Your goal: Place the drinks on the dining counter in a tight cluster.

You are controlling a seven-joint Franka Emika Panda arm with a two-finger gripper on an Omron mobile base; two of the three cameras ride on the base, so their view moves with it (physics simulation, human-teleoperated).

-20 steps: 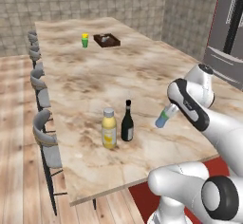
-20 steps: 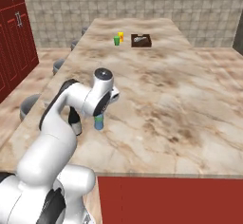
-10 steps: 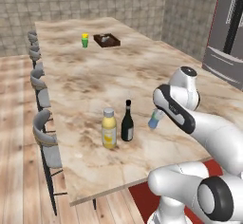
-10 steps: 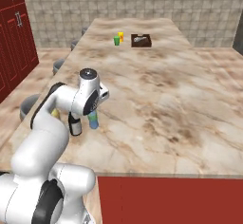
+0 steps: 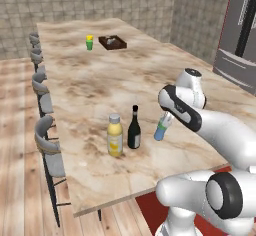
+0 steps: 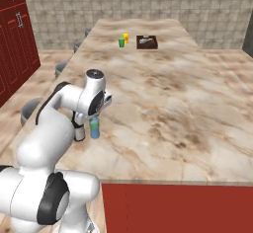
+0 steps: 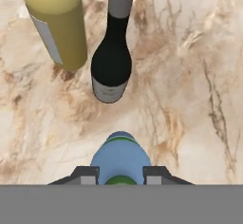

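Left base view, end effector (image 5: 165, 120) carried water bottle (image 5: 160, 129) closer to wine bottle (image 5: 134, 128)

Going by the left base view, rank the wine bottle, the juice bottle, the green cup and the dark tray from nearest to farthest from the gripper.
From the gripper, shut on the water bottle:
1. wine bottle, just to its left.
2. juice bottle, left of the wine bottle.
3. and 4. dark tray and green cup, both at the counter's far end, too close to call.

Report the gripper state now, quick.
Gripper: closed on the water bottle, next to the wine bottle.
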